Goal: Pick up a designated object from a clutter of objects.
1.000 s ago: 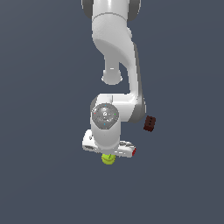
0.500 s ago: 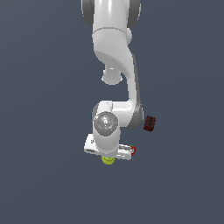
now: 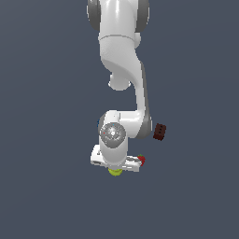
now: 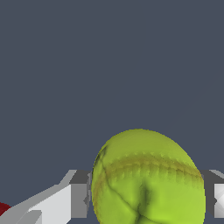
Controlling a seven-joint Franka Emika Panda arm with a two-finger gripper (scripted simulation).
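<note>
Ball: the yellow-green ball [image 4: 146, 179] sits directly under my wrist, filling the space between the two fingers; from the exterior view only a sliver of it [image 3: 115, 172] peeks out below the hand.
Claw: the gripper [image 4: 146, 194] brackets the ball, one grey pad [image 4: 80, 194] close against one flank and the other pad at the opposite flank. I cannot tell whether the pads are pressing it or just beside it, so I won't call it grasped.
Neighbours: the red strawberry [image 3: 141, 160] lies just beside the hand on the exterior view's right, and a red edge of it [image 4: 4, 208] shows at the corner of the wrist view. The dark brown block [image 3: 160, 132] sits farther off on the same side, clear of the hand.
Hidden: I see only a hint of blue at the arm's edge in the exterior view; too small to say what it is.
Risk, slip: I judge a round ball held low on its curve could squirt out as the jaws close or as I lift, especially if the pads meet it off its widest line.
Risk, strawberry: the finger on that side looks near enough to nudge the strawberry or drag it along.
Risk, view: the arm hides the contact from outside, so I'd be lifting on the wrist view alone.
</note>
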